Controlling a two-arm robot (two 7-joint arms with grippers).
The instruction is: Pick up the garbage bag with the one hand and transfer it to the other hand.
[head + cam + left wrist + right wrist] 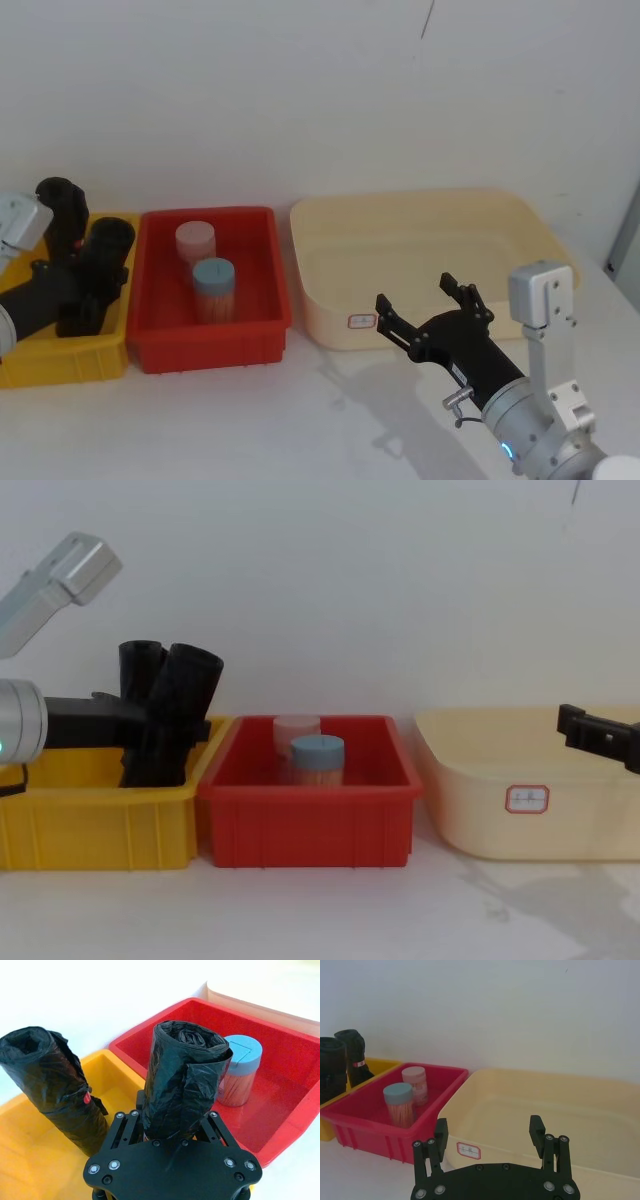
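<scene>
The garbage bag (105, 245), a thick black roll with a loose flap, leans inside the yellow bin (70, 365). My left gripper (75, 290) is shut on its lower half. In the left wrist view the fingers (120, 1122) press both sides of the garbage bag (185, 1070). The chest view shows the garbage bag (185, 700) tilted, its foot still inside the yellow bin (100, 825). My right gripper (420, 295) hangs open in front of the cream tub (420, 215), holding nothing. The right wrist view shows the right gripper (489, 1127) with its fingers spread wide.
A second black roll (50, 1080) with a small red mark stands just behind in the same bin. The red bin (215, 345) in the middle holds a pink-lidded jar (195, 240) and a blue-lidded jar (213, 285). White tabletop lies in front of the bins.
</scene>
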